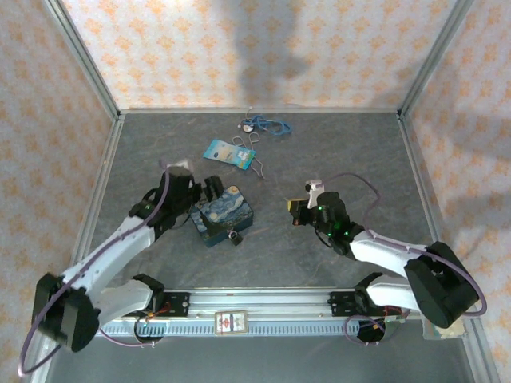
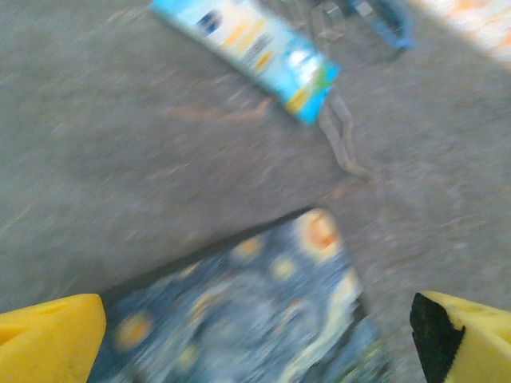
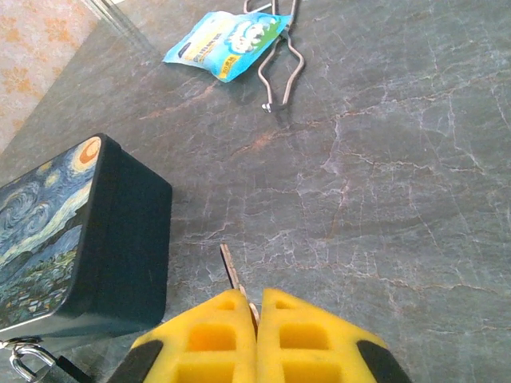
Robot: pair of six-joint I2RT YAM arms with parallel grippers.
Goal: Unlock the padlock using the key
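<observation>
Working on the grey stone-patterned bench [image 1: 343, 152], with the starry-night box [image 1: 225, 212] left of centre in the overhead view. Best to steady that box first. Left gripper [image 1: 209, 190] spread wide, yellow fingers [image 2: 48, 339] at the two lower corners of the left wrist view, box lid between them; too blurred to tell whether touching. Close on the box walls before any push from the other side, or expect sliding.

Right gripper [image 1: 297, 209] right of centre overhead, well apart from the box, pressed together and pinching the key [image 3: 231, 275], with just a thin blade poking out toward the upper left of the right wrist view.

Leave alone the blue packet [image 1: 230, 152] on the wire tongs, upper middle overhead.

Padlock [image 1: 235, 237] at the box's lower edge overhead, dark body with silvery shackle, also cut off at the lower left corner of the right wrist view. Keyhole not visible, so no guessing its facing. Bring the key low toward that corner, find the slot, line the blade up, then ease in slowly. Short blade, tiny target: slip in the pinch likely under any sideways load.
</observation>
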